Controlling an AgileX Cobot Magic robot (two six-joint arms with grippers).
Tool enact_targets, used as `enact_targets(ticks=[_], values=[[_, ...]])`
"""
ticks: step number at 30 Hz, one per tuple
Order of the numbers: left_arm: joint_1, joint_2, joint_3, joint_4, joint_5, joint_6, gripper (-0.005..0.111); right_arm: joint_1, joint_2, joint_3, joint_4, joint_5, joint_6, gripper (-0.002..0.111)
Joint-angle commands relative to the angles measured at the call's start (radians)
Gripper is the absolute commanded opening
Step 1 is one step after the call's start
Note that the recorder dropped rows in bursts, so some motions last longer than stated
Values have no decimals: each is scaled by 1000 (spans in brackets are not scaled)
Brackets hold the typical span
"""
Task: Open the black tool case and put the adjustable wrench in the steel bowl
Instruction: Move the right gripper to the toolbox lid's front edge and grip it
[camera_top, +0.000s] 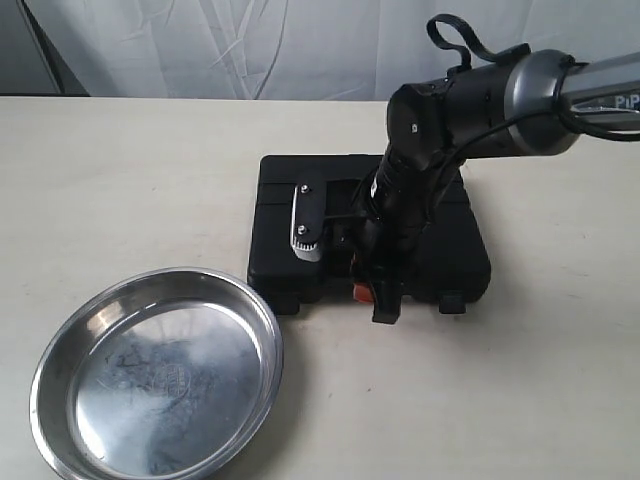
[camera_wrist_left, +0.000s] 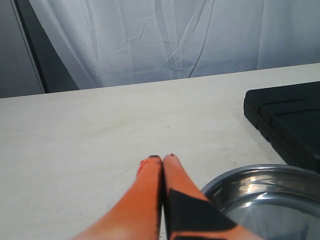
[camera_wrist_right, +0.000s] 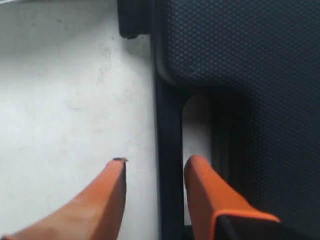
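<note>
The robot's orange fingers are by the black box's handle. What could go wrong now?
1. The right gripper is open around the handle bar of the black tool case, which looks closed. Pulling there might drag the whole case instead of opening it.
2. The steel bowl sits right by the case's corner, so a sliding case could knock it.
</note>
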Motion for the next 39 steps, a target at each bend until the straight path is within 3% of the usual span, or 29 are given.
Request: enact_targets(ticks=[1, 20, 28, 30, 35, 39], values=[[-6, -5, 5, 3, -1, 0, 0, 1, 9, -7, -55, -45, 25, 40], [-6, -5, 5, 3, -3, 0, 0, 1, 69, -7, -63, -117, 28, 39], [-6, -5, 5, 3, -3, 0, 0, 1, 69, -7, -63, -117, 28, 7], [-6, -5, 5, 3, -3, 0, 0, 1, 69, -7, -63, -112, 28, 4], [-6, -5, 5, 3, -3, 0, 0, 1, 69, -7, -63, -97, 30, 6], [-6, -5, 5, 3, -3, 0, 0, 1, 69, -7, -63, -75, 30, 29]])
